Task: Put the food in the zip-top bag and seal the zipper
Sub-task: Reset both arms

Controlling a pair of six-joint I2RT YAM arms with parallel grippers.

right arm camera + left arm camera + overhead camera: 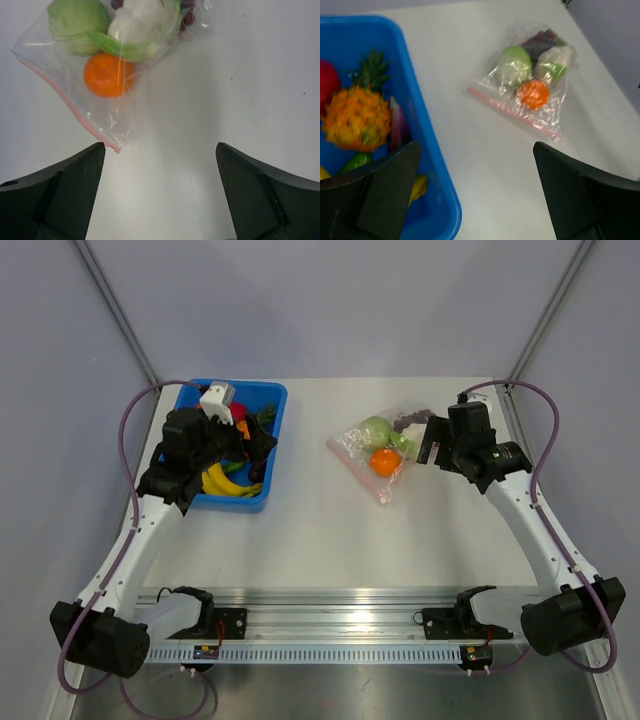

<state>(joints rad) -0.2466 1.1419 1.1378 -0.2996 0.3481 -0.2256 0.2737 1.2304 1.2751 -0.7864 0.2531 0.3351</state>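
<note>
The crinkly clear plastic zip-top bag (pixel 372 445) lies flat on the white table (pixel 300 530). It holds an orange toy fruit (pixel 385 462) and green pieces, and the thin pink-red zipper strip (pixel 357 472) runs along its near-left edge. The right gripper (pixel 160 147) hovers beside it, spread wide and empty. The left gripper (pixel 476 150), equally wide and empty, hangs over the rim of the blue rectangular plastic tray (pixel 275 440).

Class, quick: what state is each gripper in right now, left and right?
Left gripper: open, empty, over the blue tray edge.
Right gripper: open, empty, just short of the zip-top bag.
</note>
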